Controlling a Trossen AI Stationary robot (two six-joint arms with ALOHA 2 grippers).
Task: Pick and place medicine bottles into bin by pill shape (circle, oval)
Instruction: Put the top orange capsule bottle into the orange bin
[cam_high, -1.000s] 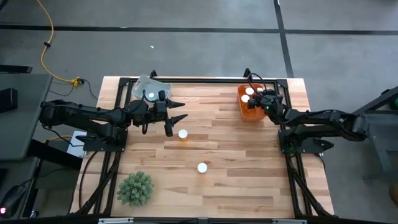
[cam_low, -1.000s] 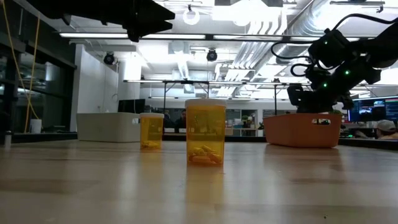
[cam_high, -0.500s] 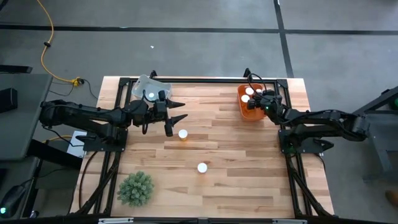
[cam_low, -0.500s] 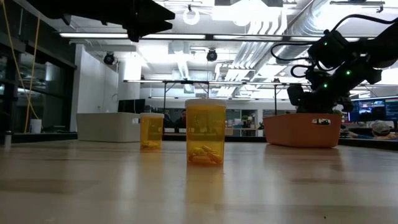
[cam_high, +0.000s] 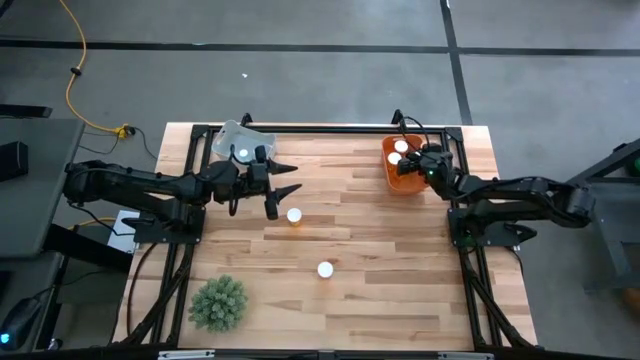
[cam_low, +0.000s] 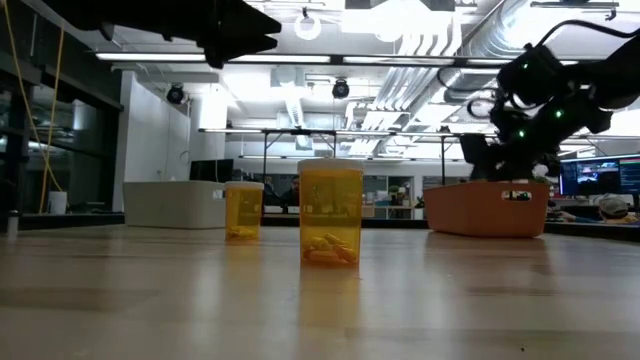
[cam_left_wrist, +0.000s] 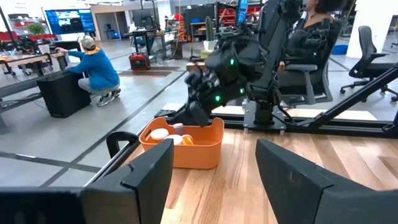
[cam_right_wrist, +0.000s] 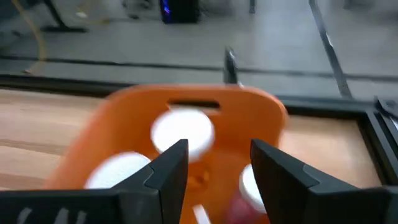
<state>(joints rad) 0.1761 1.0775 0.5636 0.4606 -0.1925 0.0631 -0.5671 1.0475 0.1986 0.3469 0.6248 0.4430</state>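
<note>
The right gripper (cam_high: 418, 158) hangs over the orange bin (cam_high: 392, 180) at about one o'clock on the table, its fingers (cam_right_wrist: 168, 168) spread apart and empty, with white-capped bottles (cam_right_wrist: 183, 132) lying in the bin directly under them. The left gripper (cam_high: 283, 187) hovers near eleven o'clock, beside the grey bin (cam_high: 224, 134), its fingers (cam_left_wrist: 149, 174) also apart and holding nothing. Two bottles remain standing on the wood: one (cam_high: 294, 215) just past the left fingertips toward the centre, another (cam_high: 325, 269) nearer six o'clock. The main risk, as I judge it, is the nearer bottle: it stands upright and light, so a descent that is slightly off-line would let one finger clip the cap and topple it, sending it rolling toward the plant ball (cam_high: 218, 302) at seven o'clock. A second risk is sorting: the pills (cam_low: 330, 247) inside look elongated in the low view, but the other bottle's (cam_low: 243, 211) contents are too small to read, so it could land in the wrong bin. The right arm, lifting out, could also snag the bin's rim and drag it.
</note>
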